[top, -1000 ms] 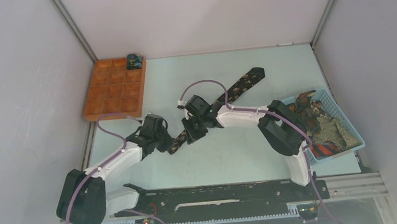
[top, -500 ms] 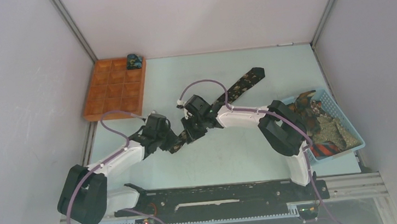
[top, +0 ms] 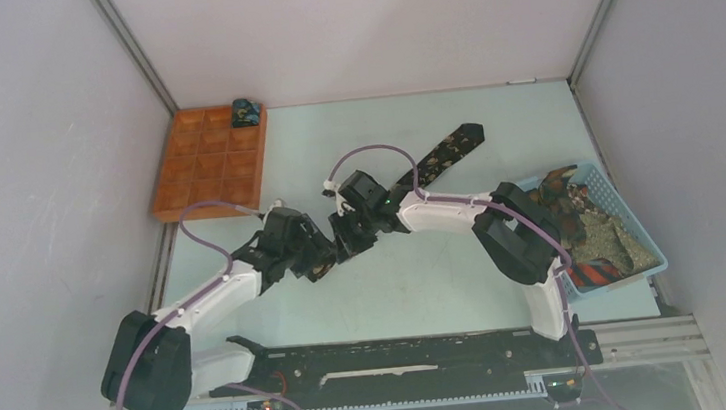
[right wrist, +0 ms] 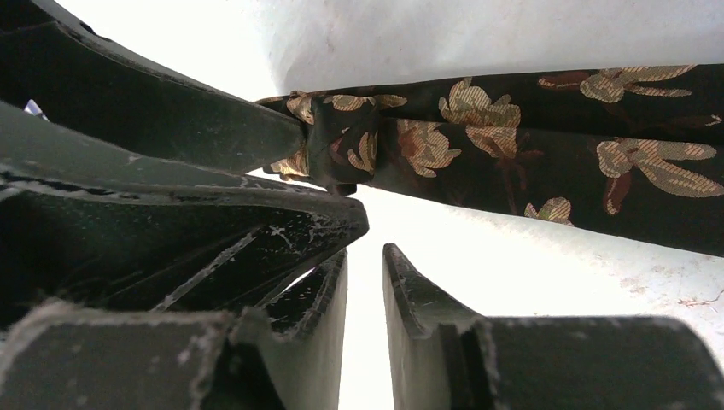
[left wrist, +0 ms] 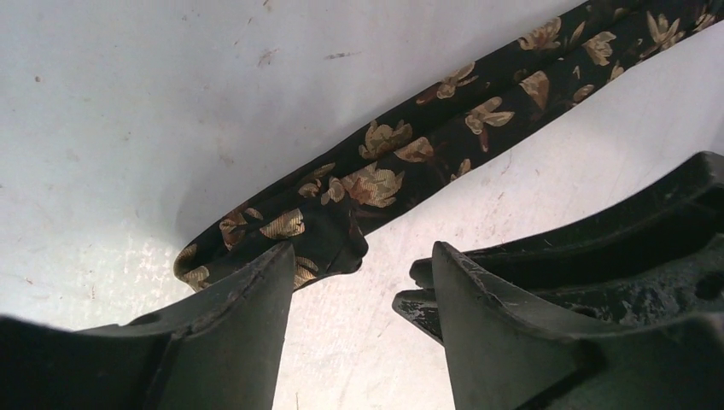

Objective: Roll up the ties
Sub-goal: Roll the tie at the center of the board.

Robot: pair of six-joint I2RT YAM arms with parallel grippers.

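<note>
A black tie with tan leaves point(top: 440, 155) lies diagonally across the table, its narrow end folded over itself point(left wrist: 341, 213). My left gripper point(top: 321, 261) point(left wrist: 363, 265) stands open at that folded end. Its left fingertip point(left wrist: 265, 282) is at the fabric's edge, and bare table shows between the jaws. My right gripper point(top: 345, 239) point(right wrist: 365, 256) hovers just beside it, fingers a narrow gap apart with nothing in them. The tie point(right wrist: 529, 145) runs past just beyond its fingertips. A rolled tie point(top: 245, 111) sits in a far corner compartment of the orange tray point(top: 204, 165).
A blue mesh basket point(top: 615, 191) at the right edge holds several loose ties point(top: 582, 224). The orange tray stands at the back left, against the wall. Both arms meet mid-table, fingertips nearly touching. White walls enclose the table.
My left gripper has opened and let go of the tie's narrow end, shifting slightly right. The right gripper's fingers have parted a little. The tie's end now lies folded on the table.
</note>
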